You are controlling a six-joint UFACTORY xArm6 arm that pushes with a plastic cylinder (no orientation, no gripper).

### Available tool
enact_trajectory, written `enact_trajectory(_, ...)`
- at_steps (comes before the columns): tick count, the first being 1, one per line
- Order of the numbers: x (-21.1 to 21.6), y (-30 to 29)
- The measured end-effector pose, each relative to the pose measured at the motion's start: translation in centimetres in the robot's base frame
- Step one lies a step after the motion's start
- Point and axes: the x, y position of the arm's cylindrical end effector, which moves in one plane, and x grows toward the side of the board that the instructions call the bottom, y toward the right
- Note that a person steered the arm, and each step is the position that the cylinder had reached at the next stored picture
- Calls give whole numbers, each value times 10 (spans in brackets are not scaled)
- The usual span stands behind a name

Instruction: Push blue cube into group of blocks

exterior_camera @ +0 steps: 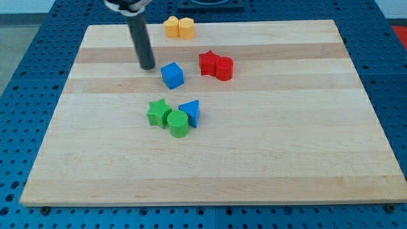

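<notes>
One blue cube (172, 75) just right of my tip (147, 66).

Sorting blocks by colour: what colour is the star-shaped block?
Green: the star-shaped block, seen clearly in the camera view.

Lab bench: wooden board (254, 159) atop blue perforated mounting table (25, 57), robot rod above.

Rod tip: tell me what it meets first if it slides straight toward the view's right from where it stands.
Probably the blue cube. My tip stands just to the view's left of it, slightly higher, apart. The line may only catch its upper-left edge; depth is unclear. Beyond lie the red blocks.
</notes>
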Motion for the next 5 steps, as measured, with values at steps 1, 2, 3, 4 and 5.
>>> enact_trajectory(1,17,30)
enact_trajectory(2,56,40)
enact_trajectory(3,81,42)
enact_trajectory(4,77,42)
enact_trajectory(5,58,53)
